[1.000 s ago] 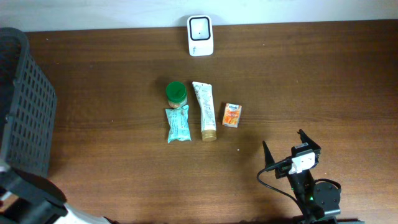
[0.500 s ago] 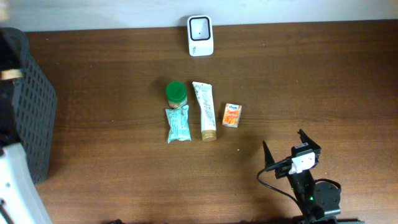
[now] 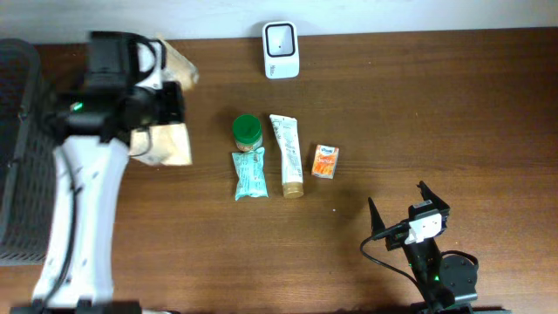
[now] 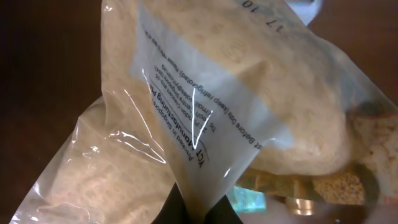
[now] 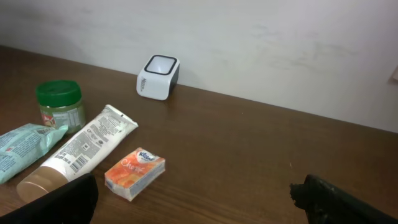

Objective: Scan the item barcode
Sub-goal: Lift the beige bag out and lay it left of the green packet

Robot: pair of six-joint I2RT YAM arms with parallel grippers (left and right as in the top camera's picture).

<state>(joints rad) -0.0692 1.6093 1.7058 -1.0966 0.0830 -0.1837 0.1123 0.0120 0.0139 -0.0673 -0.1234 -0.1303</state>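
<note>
Well to the left of the barcode scanner, the left gripper is clamped on a thin fold of a clear bag of beige grain. The slack film could slip free or crumple, hiding its barcode from the scanner. Far to the scanner's lower right, the right gripper stands spread and empty.

Left arm: was white and smooth, black wrist housing, small green light.
Right arm: was black, white block at the wrist, looping black cable.
Right gripper: had black pointed fingers.
</note>
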